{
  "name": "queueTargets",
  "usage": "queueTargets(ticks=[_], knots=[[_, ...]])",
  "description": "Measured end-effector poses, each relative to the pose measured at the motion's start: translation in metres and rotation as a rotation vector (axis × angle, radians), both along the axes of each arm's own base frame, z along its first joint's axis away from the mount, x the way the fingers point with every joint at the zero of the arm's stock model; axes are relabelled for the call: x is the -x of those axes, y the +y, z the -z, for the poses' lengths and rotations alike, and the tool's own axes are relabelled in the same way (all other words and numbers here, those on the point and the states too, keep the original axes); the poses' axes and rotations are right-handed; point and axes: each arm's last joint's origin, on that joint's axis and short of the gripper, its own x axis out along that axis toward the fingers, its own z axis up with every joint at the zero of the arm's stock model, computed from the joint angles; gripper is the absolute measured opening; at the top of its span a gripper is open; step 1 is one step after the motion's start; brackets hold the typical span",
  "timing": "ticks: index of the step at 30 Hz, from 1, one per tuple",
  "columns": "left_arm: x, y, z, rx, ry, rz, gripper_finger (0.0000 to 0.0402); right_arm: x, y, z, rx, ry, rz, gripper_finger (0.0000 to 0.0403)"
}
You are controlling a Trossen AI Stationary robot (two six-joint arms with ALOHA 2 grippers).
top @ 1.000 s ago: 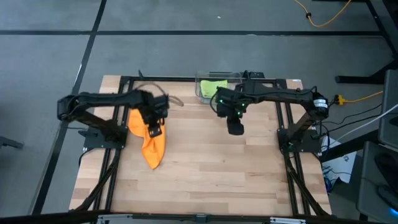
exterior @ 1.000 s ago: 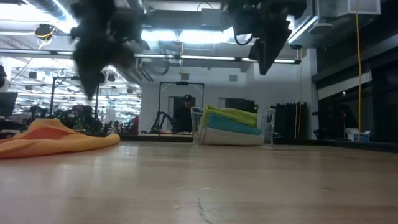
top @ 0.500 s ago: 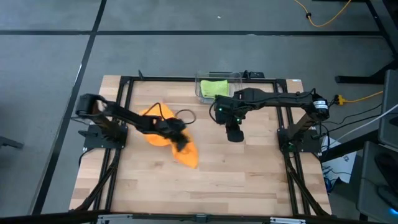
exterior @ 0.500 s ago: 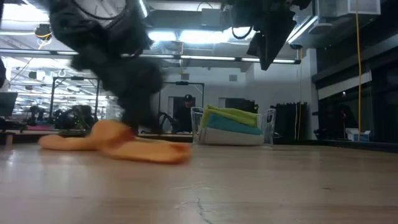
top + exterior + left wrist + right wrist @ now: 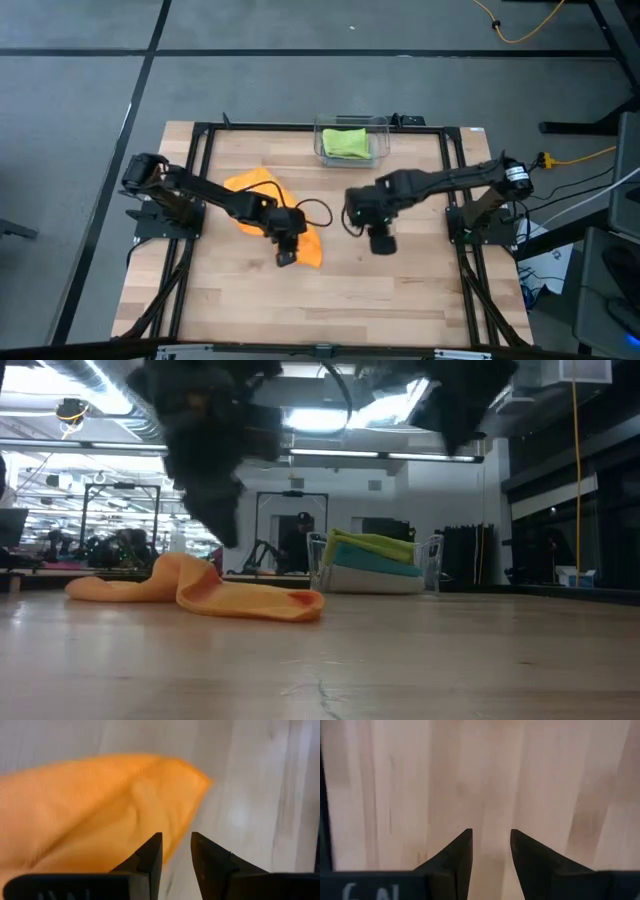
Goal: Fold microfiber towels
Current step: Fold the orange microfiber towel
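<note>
Rumpling soft orange towel (image 5: 262, 200), long lumpy strip, on pale wood tbl (image 5: 400, 290)

The tabletop (image 5: 400, 290) is pale wood in butcher-block strips, smooth with a soft sheen. The orange towel (image 5: 262, 197) is matt, fuzzy cloth, lying in soft folds. The bin (image 5: 432, 565) at the far edge is clear, glossy plastic, holding lime green (image 5: 375, 545), teal blue (image 5: 365, 563) and light grey (image 5: 370, 582) cloths. The left gripper's (image 5: 176, 851) fingers are dark, matt plastic, as are the right gripper's (image 5: 491, 847).
</note>
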Motion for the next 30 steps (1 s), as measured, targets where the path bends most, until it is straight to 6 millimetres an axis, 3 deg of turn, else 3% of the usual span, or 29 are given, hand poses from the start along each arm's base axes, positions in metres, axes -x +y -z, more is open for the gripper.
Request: queueTargets(ticks=[5,9,12,17,20,23,26,30], knots=[[0.032,-0.013,-0.021,-0.016,0.224,0.012,0.0094,-0.028,0.028,0.014,-0.003,-0.355,-0.054,0.0135],[0.064,-0.023,-0.042,-0.065,0.326,0.007,0.0094,-0.043,0.044,0.045,-0.014,-0.592,-0.067,0.0135],[0.082,-0.030,-0.052,-0.106,0.295,-0.036,0.0094,-0.045,0.050,0.071,0.004,-0.718,-0.061,0.0135],[0.097,-0.043,-0.058,-0.186,0.180,-0.091,0.0094,-0.045,0.054,0.124,0.059,-0.666,-0.063,0.0135],[0.099,-0.049,-0.057,-0.227,0.144,-0.114,0.0094,-0.057,0.059,0.143,0.063,-0.620,-0.059,0.0135],[0.099,-0.054,-0.058,-0.229,0.105,-0.140,0.0094,-0.068,0.066,0.156,0.077,-0.597,-0.102,0.0135],[0.099,-0.056,-0.059,-0.223,0.084,-0.152,0.0094,-0.075,0.074,0.156,0.095,-0.609,-0.169,0.0135],[0.100,-0.059,-0.059,-0.226,0.083,-0.143,0.0094,-0.074,0.081,0.164,0.121,-0.572,-0.243,0.0135]])
